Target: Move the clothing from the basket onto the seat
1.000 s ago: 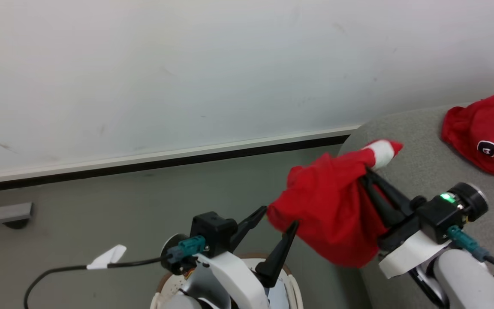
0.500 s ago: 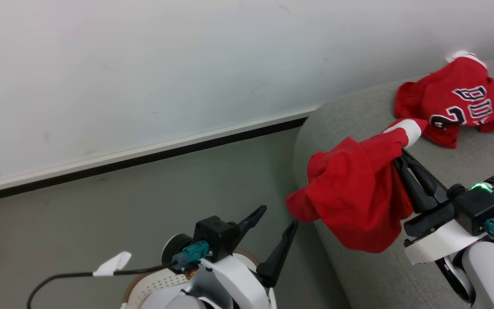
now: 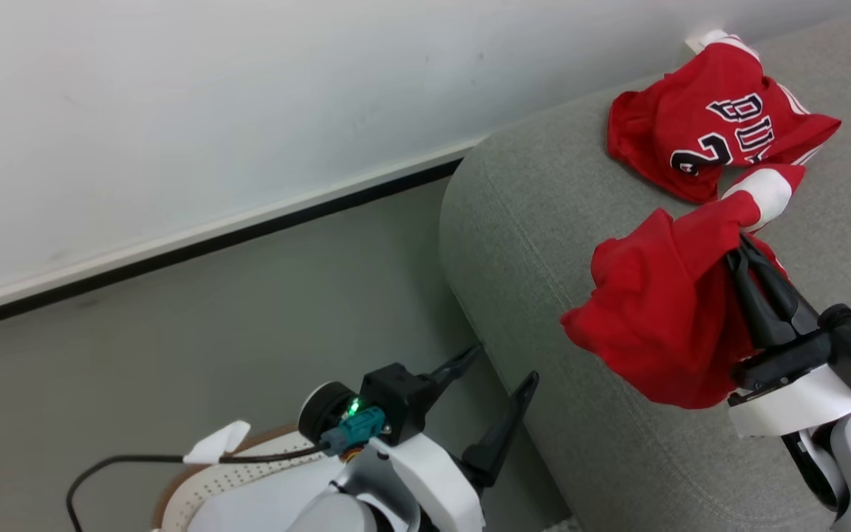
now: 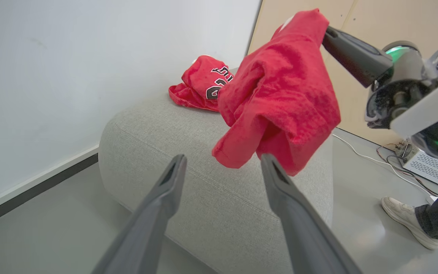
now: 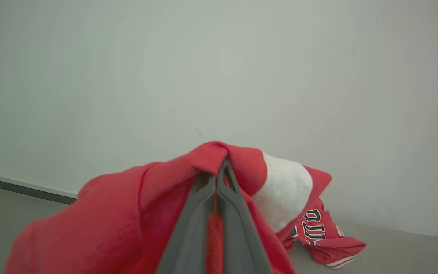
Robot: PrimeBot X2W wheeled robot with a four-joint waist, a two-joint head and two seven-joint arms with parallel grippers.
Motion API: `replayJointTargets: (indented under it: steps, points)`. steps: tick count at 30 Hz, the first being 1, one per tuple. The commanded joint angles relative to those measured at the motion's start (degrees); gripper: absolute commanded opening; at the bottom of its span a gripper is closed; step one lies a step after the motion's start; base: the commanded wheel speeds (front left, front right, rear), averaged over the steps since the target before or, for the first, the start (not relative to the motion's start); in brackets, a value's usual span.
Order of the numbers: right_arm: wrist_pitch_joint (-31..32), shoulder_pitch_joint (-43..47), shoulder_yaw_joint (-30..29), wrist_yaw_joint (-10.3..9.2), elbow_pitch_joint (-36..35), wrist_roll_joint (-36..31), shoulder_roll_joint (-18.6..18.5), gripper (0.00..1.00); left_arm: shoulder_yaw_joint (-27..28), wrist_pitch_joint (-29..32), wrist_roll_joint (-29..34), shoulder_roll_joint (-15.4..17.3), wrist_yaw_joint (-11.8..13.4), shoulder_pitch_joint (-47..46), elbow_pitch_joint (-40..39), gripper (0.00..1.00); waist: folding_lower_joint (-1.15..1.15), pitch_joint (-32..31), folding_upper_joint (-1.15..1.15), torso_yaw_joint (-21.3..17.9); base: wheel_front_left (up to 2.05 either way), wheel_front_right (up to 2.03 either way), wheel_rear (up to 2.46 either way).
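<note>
My right gripper [image 3: 737, 247] is shut on a bright red garment [image 3: 662, 318] with a white band, which hangs in a bunch above the grey sofa [image 3: 529, 222]. In the right wrist view the fingers [image 5: 207, 213] meet inside a fold of the cloth [image 5: 108, 217]. A red jersey [image 3: 713, 122] with black numerals lies crumpled on the sofa just beyond. My left gripper [image 3: 499, 367] is open and empty beside the sofa's rounded end, over the cream basket [image 3: 226, 480]. From the left wrist, the hanging garment [image 4: 280, 95] shows past the spread fingers [image 4: 165, 194].
A white wall with a dark baseboard [image 3: 211, 240] runs behind the grey floor [image 3: 174, 332]. A person's shoe [image 4: 401, 213], a white cable and a small device [image 4: 428, 167] are on the floor beyond the sofa. A black cable [image 3: 122, 462] trails from my left wrist.
The head camera has swung right, bringing more sofa into view. My right gripper has carried the red garment from beside the sofa's end to above its top, close to the jersey. The left gripper stays open.
</note>
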Motion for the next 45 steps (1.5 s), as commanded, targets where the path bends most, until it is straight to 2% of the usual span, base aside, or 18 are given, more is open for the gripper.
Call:
replayJointTargets:
  steps: [1,7,10,14,18,23,30,36,39,45]
  points:
    - [0.04,0.58,-0.79,-0.15,-0.42,-0.47,0.0,0.0,-0.07,-0.05,0.72,0.12,-0.15,-0.85,0.03,1.0,0.0,1.31,0.0,-0.44,0.0,0.0,0.0]
    - [0.04,-1.23,-6.67,-0.15,-1.4,0.34,1.92,0.0,-0.71,0.67,2.19,0.47,-1.36,-5.09,-0.84,1.0,0.0,6.77,0.0,0.88,0.0,0.0,0.0]
    - [0.03,-4.34,-10.76,-0.15,-1.14,1.49,3.04,0.0,-0.81,1.34,3.13,0.69,-2.03,-8.23,-1.5,1.0,0.0,11.16,0.0,2.04,0.0,0.0,0.0]
    - [0.05,-10.25,-16.83,-0.14,0.73,1.11,2.77,0.0,-0.88,1.34,4.04,0.33,-3.07,-12.76,-2.56,1.0,0.0,17.48,0.0,4.13,0.0,0.0,0.0]
    - [0.04,-17.31,-22.72,-0.15,3.08,0.01,0.8,0.0,-1.52,1.42,5.07,-0.16,-4.25,-17.15,-3.17,1.0,0.0,23.38,0.0,6.72,0.0,0.0,0.0]
    - [0.1,-26.75,-28.35,-0.15,6.13,-1.75,-4.18,0.0,-2.25,1.35,5.9,0.02,-5.56,-22.09,-3.56,1.0,0.0,28.98,0.0,9.69,0.0,0.0,0.0]
    - [3.51,-38.27,-37.35,-0.15,11.46,-2.04,-11.79,0.0,-2.4,1.02,5.98,-0.4,-5.93,-25.74,-4.35,1.0,0.0,33.61,0.0,12.52,0.0,0.0,0.0]
    - [4.13,-42.21,-46.42,-0.15,18.41,-6.2,-16.26,0.0,-2.95,1.0,5.75,-0.5,-5.69,-25.7,-4.05,1.0,0.0,36.27,0.0,14.0,0.0,0.0,0.0]
    - [4.05,-40.82,-52.32,-0.15,22.73,-10.18,-16.25,0.0,-2.98,0.8,5.46,-0.4,-5.24,-24.86,-3.82,1.0,0.0,36.89,0.0,14.47,0.0,0.0,0.0]
    - [3.13,-35.59,-64.33,-0.15,31.93,-18.89,-11.57,0.0,-2.87,-0.11,4.79,-0.46,-3.8,-22.93,-3.12,1.0,0.0,37.1,0.0,15.42,0.0,0.0,0.0]
